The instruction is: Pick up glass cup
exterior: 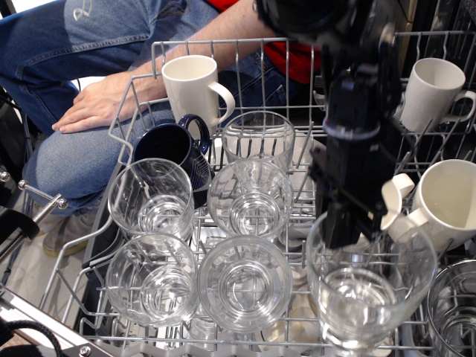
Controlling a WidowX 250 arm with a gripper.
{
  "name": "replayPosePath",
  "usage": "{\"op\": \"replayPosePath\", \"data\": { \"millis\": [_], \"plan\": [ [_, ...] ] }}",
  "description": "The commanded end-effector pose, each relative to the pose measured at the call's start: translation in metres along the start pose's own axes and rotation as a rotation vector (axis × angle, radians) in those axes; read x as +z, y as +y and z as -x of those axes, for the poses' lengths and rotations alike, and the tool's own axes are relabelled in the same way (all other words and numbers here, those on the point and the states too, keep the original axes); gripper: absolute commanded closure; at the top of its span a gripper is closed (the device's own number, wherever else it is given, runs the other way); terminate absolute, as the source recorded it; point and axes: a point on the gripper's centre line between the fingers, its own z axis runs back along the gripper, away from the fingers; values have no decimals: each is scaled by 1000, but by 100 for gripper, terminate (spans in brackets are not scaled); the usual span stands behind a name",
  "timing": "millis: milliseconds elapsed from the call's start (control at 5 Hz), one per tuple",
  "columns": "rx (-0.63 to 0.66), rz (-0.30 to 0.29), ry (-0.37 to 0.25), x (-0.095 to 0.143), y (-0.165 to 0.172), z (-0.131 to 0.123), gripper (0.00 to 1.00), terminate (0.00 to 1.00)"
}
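Gripper: we saw the black gripper (pixel 349 234) reaching down from the upper right, its fingertips dipping over the far rim of the glass cup (pixel 368 286). We judged it clamped on that rim, though the fingertips themselves were partly lost in the glass.

Glass cup: we noted a wide clear tumbler at the near right of the rack, mouth up, narrowing to a thick base. It looked larger and higher in view than the glasses beside it; whether its base touched the wires we could not tell.

Dish rack: we recorded a white wire rack (pixel 156 56) holding everything.

Other glasses: we counted four clear tumblers in a square at the near left, namely the near-left tumbler (pixel 152 286), the near-middle tumbler (pixel 244 282), the far-left tumbler (pixel 151 197) and the far-middle tumbler (pixel 251 197), plus a back tumbler (pixel 259 137) behind them. A further glass (pixel 455 309) was cut off by the right edge.

Mugs: we saw a dark blue mug (pixel 172 149) just left of the back tumbler, a white mug (pixel 192 85) at the far left, and a second white mug (pixel 431 89) at the far right. A large white mug (pixel 446 201) sat on the right, just beyond the cup.

Person: we noted a person in blue jeans seated beyond the rack, one hand (pixel 97 104) resting on a knee.
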Motion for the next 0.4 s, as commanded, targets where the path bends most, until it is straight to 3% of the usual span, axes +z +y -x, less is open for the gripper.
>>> {"op": "replayPosePath", "data": {
  "millis": [0,200],
  "plan": [
    [-92,-89,-95,59,-9,-2,100,0],
    [-103,-133,-119,65,-9,-2,100,100]
  ]
}}
